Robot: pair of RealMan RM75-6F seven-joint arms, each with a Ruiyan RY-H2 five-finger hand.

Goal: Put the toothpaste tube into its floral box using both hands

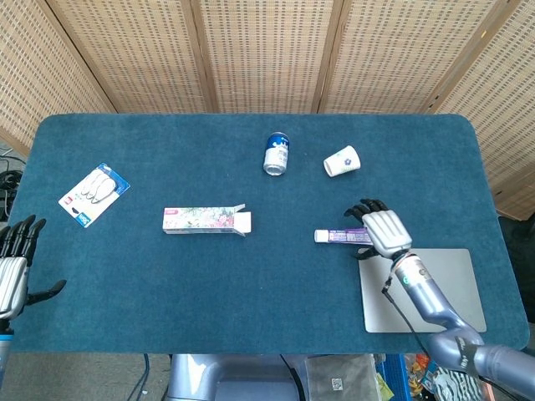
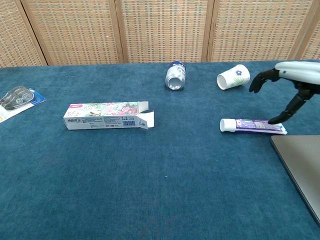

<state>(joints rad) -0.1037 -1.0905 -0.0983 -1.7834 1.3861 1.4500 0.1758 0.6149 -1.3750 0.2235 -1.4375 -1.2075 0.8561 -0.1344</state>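
The toothpaste tube (image 1: 344, 236) is seen lying flat on the table (image 1: 251, 284), right of centre, with its white cap turned toward the left edge and its purple-and-white body running toward the right edge. It lies just beyond the far left corner of a closed silver laptop (image 1: 435, 292) set near the front right corner.

The right hand (image 1: 378, 227) is spread above the tube's tail end, fingers apart and nothing held; in the chest view its thumb tip (image 2: 273, 120) is seen at the tube's upper edge, though actual contact cannot be told. The left hand (image 1: 15, 266) is held off the front left corner, fingers apart and empty.

The floral box (image 1: 206, 220) lies on its side left of centre, well apart from the tube, its flaps open at the end facing the tube; its inside cannot be seen. A paper cup (image 1: 342, 160) lies tipped over toward the far edge, its mouth facing the camera in the chest view. A can (image 1: 277, 154) lies on its side beside it. A blister pack (image 1: 94, 193) rests near the left edge.
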